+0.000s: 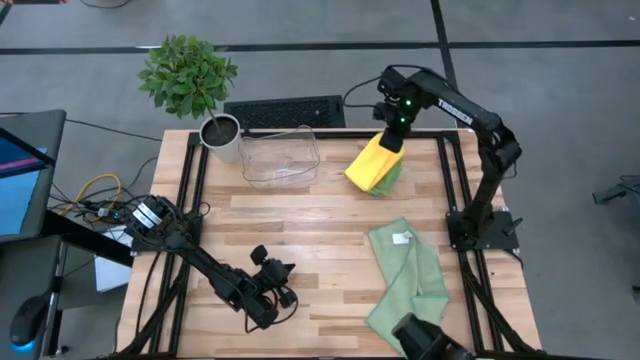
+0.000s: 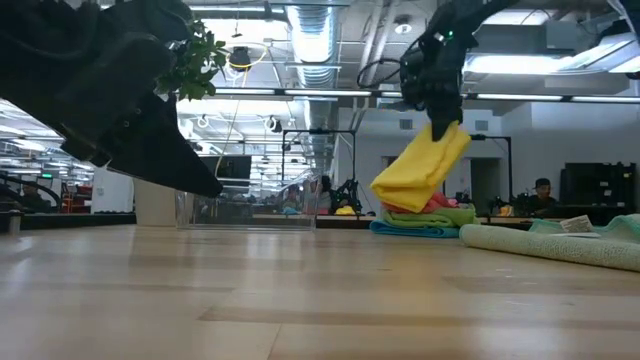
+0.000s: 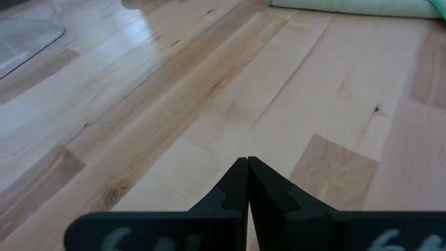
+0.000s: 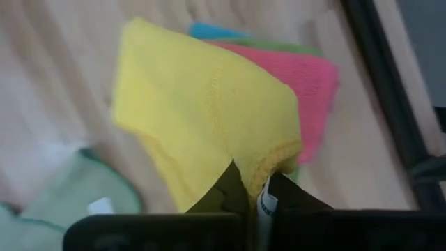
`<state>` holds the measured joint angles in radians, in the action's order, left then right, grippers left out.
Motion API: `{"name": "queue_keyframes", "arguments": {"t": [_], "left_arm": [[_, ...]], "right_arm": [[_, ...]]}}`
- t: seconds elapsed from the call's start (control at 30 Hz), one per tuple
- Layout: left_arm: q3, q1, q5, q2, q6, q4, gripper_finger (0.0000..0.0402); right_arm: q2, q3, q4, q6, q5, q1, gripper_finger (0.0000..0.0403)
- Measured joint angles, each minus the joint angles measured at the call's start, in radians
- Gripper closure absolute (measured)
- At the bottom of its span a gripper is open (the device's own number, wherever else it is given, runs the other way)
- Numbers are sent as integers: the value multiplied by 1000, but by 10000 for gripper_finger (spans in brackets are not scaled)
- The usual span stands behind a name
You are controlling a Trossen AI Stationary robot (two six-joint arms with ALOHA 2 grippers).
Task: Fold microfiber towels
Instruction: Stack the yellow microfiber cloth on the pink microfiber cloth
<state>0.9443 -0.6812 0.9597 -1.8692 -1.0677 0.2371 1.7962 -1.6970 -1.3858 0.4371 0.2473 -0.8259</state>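
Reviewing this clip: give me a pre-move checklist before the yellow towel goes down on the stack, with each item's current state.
1. Right gripper shut on the yellow towel: ok.
2. Yellow towel hanging over the stack of folded towels: ok.
3. Yellow towel fully folded flat: cannot tell.
4. Left gripper shut, parked low at the table's near side, away from the stack: ok.
5. Sage green towel folded: not ok, lies spread out.
6. Clear bin apart from the stack: ok.

Overhead ceiling lights (image 2: pixel 300 30) are lighting the scene evenly and brightly. Glare is showing on the table (image 3: pixel 139 42) near the clear bin (image 3: pixel 24 35); the yellow towel (image 4: pixel 202 111) is appearing blurred, possibly from motion.
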Motion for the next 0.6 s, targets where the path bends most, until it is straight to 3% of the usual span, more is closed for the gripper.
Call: {"name": "queue_keyframes", "arguments": {"t": [0.33,0.6], "left_arm": [[0,10,-14,0,1,1,401],[0,10,-15,0,0,5,401]], "right_arm": [[91,0,84,12,-30,-29,366],[125,0,133,9,-167,-34,345]]}}
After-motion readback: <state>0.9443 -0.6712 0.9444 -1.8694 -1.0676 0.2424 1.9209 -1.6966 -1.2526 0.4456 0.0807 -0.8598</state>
